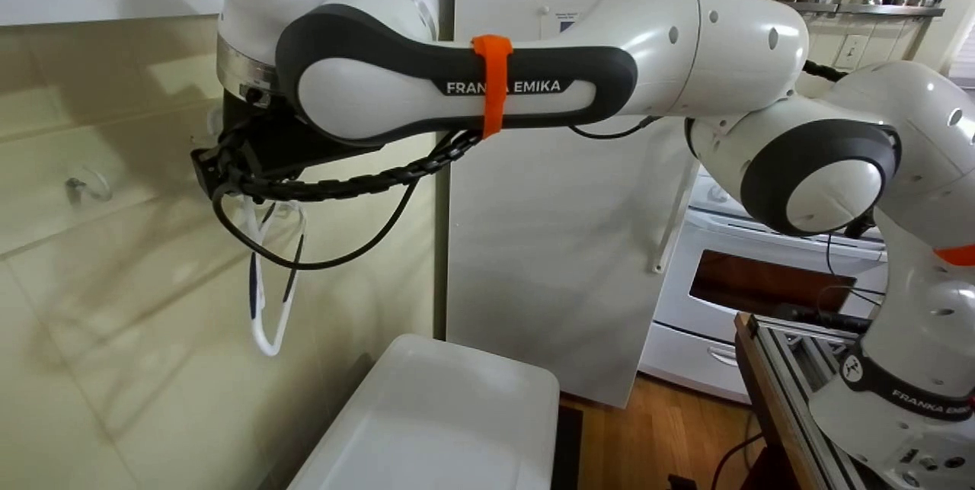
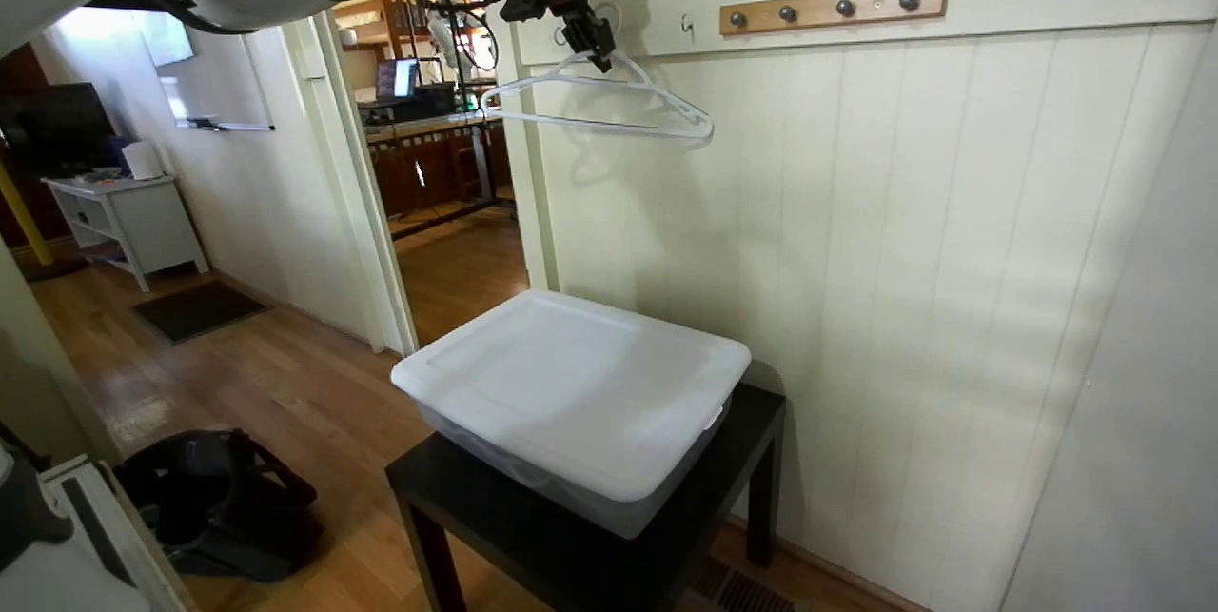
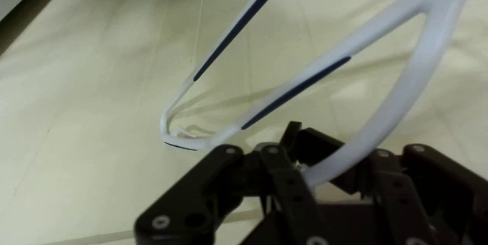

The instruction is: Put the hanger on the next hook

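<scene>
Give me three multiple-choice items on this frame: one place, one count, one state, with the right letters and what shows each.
1. Where is the lidded bin?
A on the floor; B on the black table; C on the stove

2. How many knobs are on the wooden rack?
A two; B six; C four

3. The hanger is:
A held by the tool; B lying on the bin; C on the floor

1 B: the black table shows directly beneath it.
2 C: four dark knobs stand in a row.
3 A: the wrist view shows it running into the tool.

Our white arm [image 1: 735,48] wears an orange band [image 1: 493,86] and ridged black cable [image 1: 366,187]. Pale screws [image 3: 161,221] dot our black gripper [image 3: 303,146].
</scene>
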Robot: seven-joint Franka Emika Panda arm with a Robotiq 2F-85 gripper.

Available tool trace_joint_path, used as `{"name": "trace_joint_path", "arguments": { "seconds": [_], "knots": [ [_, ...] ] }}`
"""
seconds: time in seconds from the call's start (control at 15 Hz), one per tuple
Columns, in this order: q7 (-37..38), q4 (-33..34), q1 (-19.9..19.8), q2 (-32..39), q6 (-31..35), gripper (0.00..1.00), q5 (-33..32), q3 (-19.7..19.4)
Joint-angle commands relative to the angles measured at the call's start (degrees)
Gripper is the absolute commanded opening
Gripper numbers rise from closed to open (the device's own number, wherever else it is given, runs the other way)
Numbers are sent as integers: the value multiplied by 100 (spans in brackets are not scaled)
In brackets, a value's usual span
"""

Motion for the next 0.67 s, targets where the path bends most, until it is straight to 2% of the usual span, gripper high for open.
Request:
{"name": "trace_joint_path", "arguments": {
  "seconds": [0.0,0.6],
  "knots": [
    [-657,254,-72,110,-115,2,89,160],
    [-1331,351,-179,97,-128,2,121,280]
  ]
}}
